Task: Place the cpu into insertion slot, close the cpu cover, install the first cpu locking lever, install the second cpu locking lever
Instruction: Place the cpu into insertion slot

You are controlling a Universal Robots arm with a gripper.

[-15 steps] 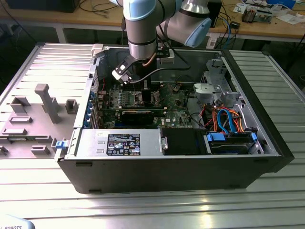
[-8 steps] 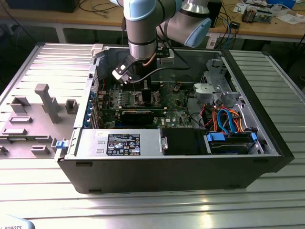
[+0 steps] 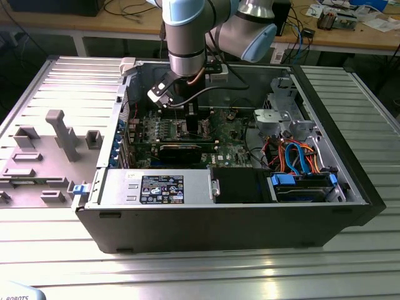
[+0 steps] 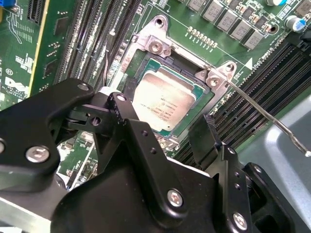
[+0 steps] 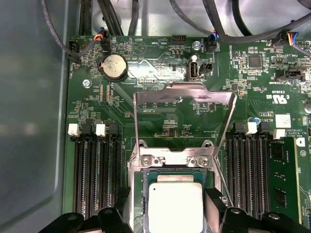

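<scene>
Fingers (image 5: 215,208) of the gripper (image 5: 170,206) are standing open and apart in the first wrist view, and the cpu (image 5: 175,208) is lying flat between them inside the insertion slot (image 5: 172,158). Taking the slot's hinged edge as twelve o'clock, one finger is flanking the chip at three o'clock and the other at nine; whether they are touching its edges cannot be told. At twelve o'clock the cpu cover (image 5: 184,91) is standing raised, with the green motherboard (image 5: 82,111) showing through its window. Memory slots (image 5: 97,179) are running alongside at three and nine o'clock.

In the second wrist view the spread fingers (image 4: 210,138) are framing the cpu (image 4: 163,102), which is sitting level within the silver rim of the insertion slot (image 4: 155,46). A thin locking lever (image 4: 262,114) is stretching out from a corner bracket across the memory slots (image 4: 277,63).

In the exterior view the arm (image 3: 187,37) is coming down from twelve o'clock into the open computer case (image 3: 219,225), and the gripper (image 3: 191,119) is hanging low over the motherboard (image 3: 231,131).
</scene>
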